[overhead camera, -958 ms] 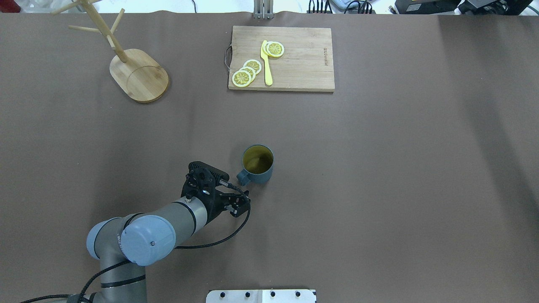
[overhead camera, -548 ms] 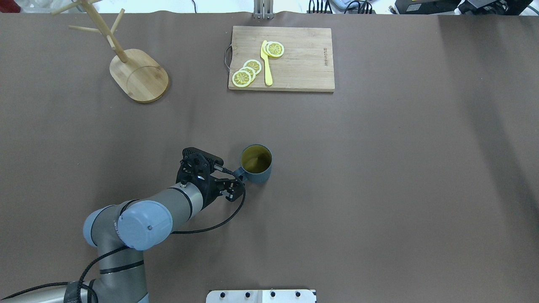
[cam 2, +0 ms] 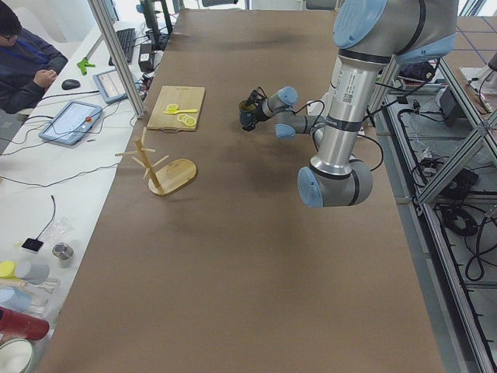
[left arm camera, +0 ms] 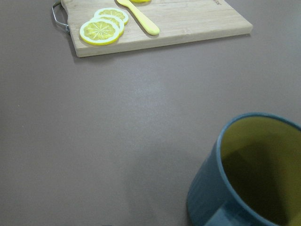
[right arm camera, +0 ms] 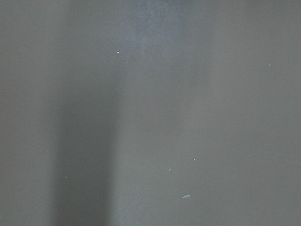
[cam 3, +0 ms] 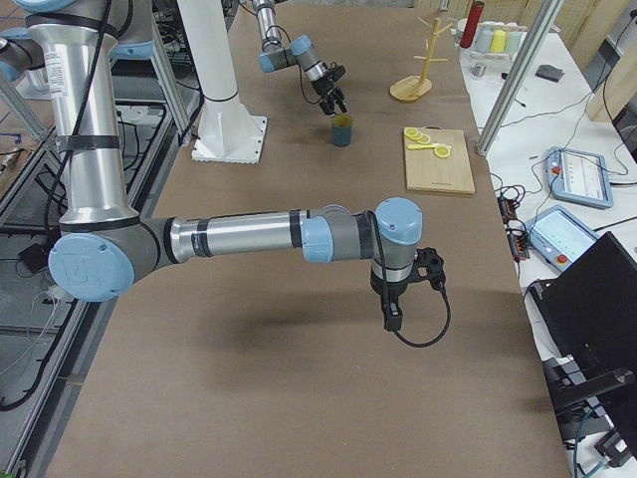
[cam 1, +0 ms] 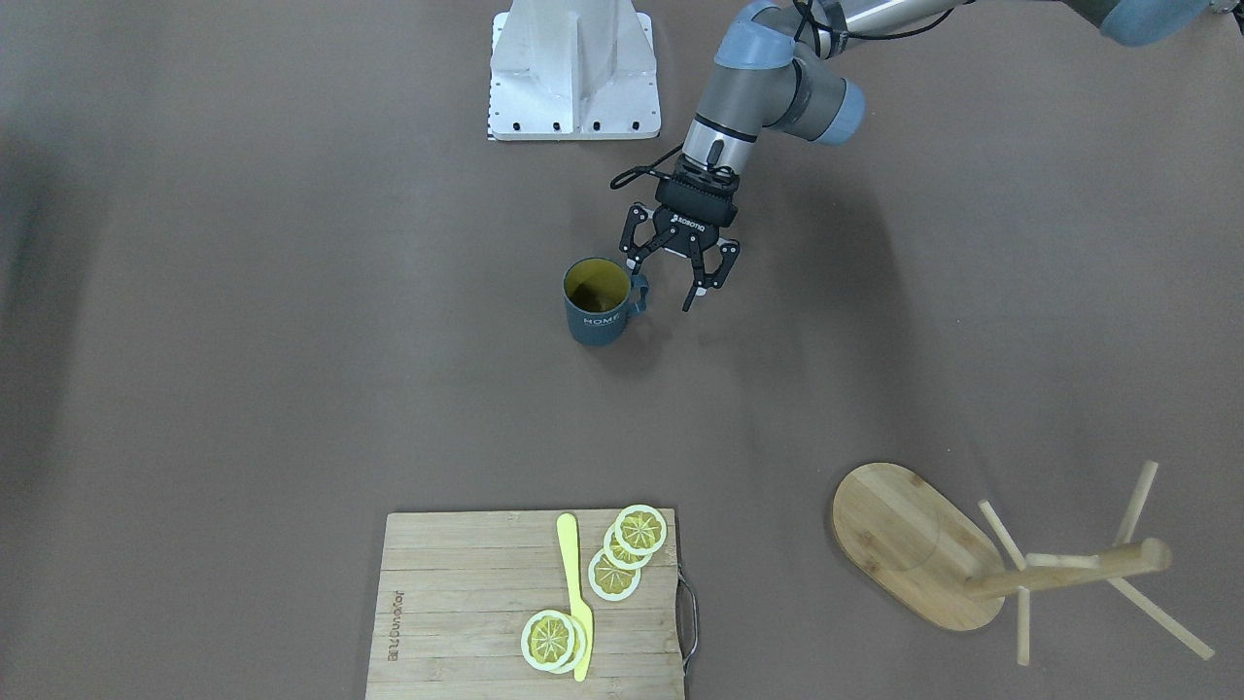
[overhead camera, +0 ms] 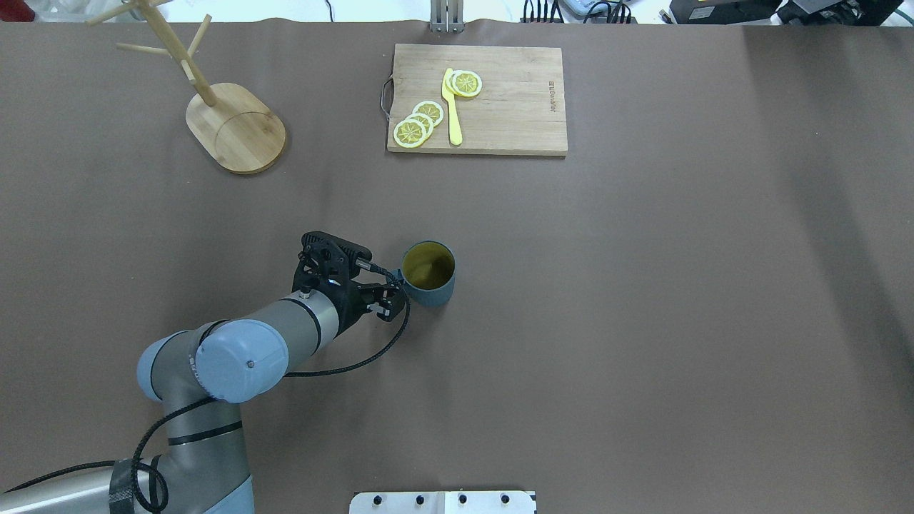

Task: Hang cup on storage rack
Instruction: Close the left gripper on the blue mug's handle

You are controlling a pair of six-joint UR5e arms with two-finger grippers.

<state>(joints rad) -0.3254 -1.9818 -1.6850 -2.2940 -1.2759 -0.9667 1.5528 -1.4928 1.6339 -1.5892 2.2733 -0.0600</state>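
The cup, slate-blue with a yellow inside and "HOME" on its side, stands upright mid-table; it also shows in the overhead view and fills the lower right of the left wrist view. Its handle points at my left gripper. That gripper is open and points down, with one fingertip right at the handle and the other clear of it. The storage rack stands at the far left, empty, and also shows in the front-facing view. My right gripper hovers low over bare table; it is open.
A bamboo cutting board with lemon slices and a yellow knife lies at the far middle. The robot's white base plate sits at the near edge. Brown table surface lies between the cup and the rack.
My left gripper has moved away from the robot and to the left, up to the cup's handle. The cup has shifted slightly left and turned a little.
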